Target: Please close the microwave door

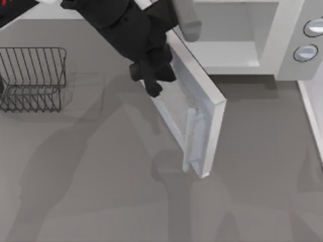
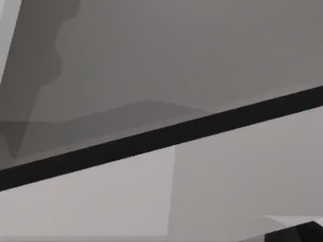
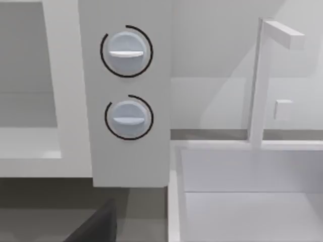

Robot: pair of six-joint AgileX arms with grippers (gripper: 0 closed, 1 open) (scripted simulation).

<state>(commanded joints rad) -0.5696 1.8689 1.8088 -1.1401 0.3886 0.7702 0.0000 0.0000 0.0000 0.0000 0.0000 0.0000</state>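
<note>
- One microwave door (image 1: 194, 108) in play, and it stands swung wide out from the microwave (image 1: 237, 35), hinged at the cavity's left edge and angled out over the table toward the top view's centre.
- Left gripper (image 1: 151, 83) is right up against the door's outer face, near the hinge end; whether its fingers are spread or pinched together, I cannot tell from here.
- Left wrist view offers pale flat surfaces and a dark diagonal band, nothing I can name with confidence.
- Handling call: that door looks like a stiff, flat, fairly light panel on a hinge, so it should swing as one piece under a push, no clamping needed.
- Best contact, I'd judge, is farther out toward the free edge by the pale bar handle (image 1: 194, 136), where leverage is greatest; the smooth face may let fingers slide.
- Right arm sits off at the right, its wrist camera looking at the control panel.
- Count: one microwave, one door, one handle, two round knobs, upper (image 3: 126, 50) and lower (image 3: 128, 117), and one dark wire rack (image 1: 33, 78) well apart at the table's left.
</note>
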